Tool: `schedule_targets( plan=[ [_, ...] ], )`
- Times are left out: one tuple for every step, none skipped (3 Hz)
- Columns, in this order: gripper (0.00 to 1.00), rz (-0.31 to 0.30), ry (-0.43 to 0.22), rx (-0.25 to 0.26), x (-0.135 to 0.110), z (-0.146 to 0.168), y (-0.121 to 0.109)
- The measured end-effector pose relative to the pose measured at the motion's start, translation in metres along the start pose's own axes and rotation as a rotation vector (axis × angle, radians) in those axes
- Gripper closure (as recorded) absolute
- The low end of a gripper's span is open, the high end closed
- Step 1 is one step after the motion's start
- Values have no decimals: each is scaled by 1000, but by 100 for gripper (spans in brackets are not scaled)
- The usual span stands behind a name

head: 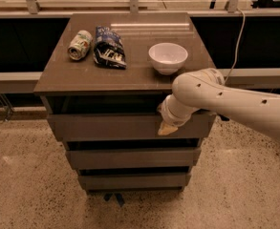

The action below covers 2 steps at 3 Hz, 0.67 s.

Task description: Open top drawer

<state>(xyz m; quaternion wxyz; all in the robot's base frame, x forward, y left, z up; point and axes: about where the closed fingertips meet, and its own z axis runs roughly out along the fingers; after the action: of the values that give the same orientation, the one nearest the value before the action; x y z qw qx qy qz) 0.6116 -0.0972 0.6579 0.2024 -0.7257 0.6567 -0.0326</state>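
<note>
While the top drawer (106, 127) sits directly under the table (130, 78) top, its front roughly level with the edge above, I judge it shut or very nearly so. A dark band shows over the front, and like bands run over the two lower drawer fronts (130, 157); it is an open gap rather than just shadow. A little of the drawer's dark inside is visible.

Front: flat, handleless, facing the camera. Long axis runs left to right, parallel to the table's front edge. The pull would come toward the camera.

Claw (167, 128): at the right part of the front, by its upper edge, seemingly touching it. Clenched or released — cannot tell, as the wrist covers it.

Done, by my reading: approach and contact. Left: the whole pull.

On the table: can (79, 44), dark snack bag (109, 46), white bowl (167, 57) — the bowl is nearest the claw.
</note>
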Motion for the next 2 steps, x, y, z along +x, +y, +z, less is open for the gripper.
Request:
schedule_targets(
  plan=[
    [42,-10,-41,-23,-7,-23,21],
    [36,-10,-41,-23,-7,-23,21]
  ],
)
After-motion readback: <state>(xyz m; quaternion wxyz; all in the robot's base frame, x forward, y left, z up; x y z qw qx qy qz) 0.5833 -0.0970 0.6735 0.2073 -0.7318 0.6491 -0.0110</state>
